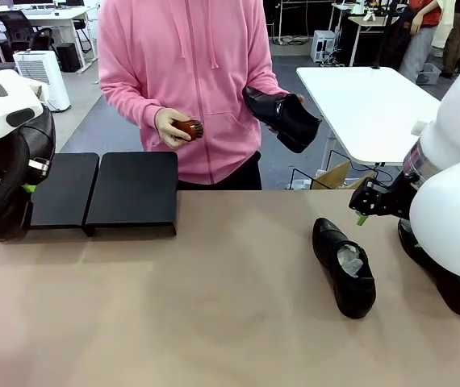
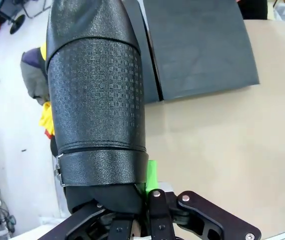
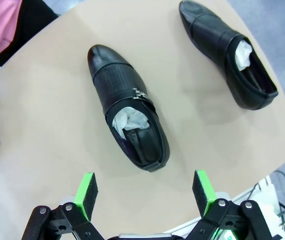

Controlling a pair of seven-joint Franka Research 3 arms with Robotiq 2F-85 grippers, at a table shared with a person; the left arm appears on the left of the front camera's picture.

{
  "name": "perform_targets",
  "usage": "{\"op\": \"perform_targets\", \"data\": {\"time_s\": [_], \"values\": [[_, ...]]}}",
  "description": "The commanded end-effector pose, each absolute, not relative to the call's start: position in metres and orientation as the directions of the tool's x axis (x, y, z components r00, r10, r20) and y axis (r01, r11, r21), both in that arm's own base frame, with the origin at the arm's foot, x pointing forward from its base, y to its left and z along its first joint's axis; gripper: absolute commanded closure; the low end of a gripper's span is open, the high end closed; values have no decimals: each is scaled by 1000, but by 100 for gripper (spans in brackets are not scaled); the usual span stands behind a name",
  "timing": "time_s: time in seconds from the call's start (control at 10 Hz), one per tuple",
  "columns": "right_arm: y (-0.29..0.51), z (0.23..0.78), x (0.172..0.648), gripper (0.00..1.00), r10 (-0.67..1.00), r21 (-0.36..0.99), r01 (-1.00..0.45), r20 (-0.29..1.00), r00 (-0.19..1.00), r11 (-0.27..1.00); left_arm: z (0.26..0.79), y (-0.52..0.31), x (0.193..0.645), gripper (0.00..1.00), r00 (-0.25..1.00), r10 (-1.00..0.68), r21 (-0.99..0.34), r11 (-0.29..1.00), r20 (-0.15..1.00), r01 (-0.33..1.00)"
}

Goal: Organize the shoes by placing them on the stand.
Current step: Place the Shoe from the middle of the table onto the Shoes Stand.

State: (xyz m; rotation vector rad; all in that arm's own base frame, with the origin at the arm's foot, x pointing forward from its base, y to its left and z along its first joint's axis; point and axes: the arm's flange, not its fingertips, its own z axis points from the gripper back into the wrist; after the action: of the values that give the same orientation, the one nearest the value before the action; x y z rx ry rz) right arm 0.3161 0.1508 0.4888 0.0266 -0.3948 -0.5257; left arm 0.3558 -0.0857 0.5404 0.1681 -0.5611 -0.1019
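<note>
My left gripper [image 2: 142, 189] is shut on the heel end of a black textured shoe [image 2: 95, 90], held above the table's left edge; the same shoe [image 1: 0, 210] hangs dark at far left in the front view. The stand [image 1: 105, 192], two black platforms side by side, lies just beyond it and is bare [image 2: 197, 45]. My right gripper [image 1: 367, 201] is open over the right side, and its green pads [image 3: 87, 192] stand wide apart above a buckled shoe [image 3: 125, 125]. A second shoe [image 3: 230, 52] lies nearby. One shoe [image 1: 345, 266] lies on the table right of centre.
A person in a pink hoodie stands at the far side, with a small brown brush [image 1: 188, 129] in one hand and another black shoe [image 1: 282, 117] in the other. A white table [image 1: 367, 105] stands behind on the right. My right arm [image 1: 456, 218] covers the table's right edge.
</note>
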Motion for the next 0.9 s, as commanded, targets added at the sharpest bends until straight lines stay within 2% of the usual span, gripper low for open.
{"op": "perform_targets", "data": {"time_s": [0.0, 0.1, 0.3, 0.8], "values": [[151, 489, 317, 0, -490, 128, 479, 362, 793, 869, 535, -76, 378, 100, 849, -129, 214, 977, 513, 19], [151, 489, 317, 0, -490, 128, 479, 362, 793, 869, 532, -58, 407, 100, 843, -109, 244, 969, 526, -27], [151, 489, 317, 0, -490, 128, 479, 362, 793, 869, 527, -23, 458, 100, 878, -110, 228, 974, 466, 1], [151, 489, 317, 0, -490, 128, 479, 362, 793, 869, 535, 11, 491, 100, 857, -121, 250, 968, 501, -9]]}}
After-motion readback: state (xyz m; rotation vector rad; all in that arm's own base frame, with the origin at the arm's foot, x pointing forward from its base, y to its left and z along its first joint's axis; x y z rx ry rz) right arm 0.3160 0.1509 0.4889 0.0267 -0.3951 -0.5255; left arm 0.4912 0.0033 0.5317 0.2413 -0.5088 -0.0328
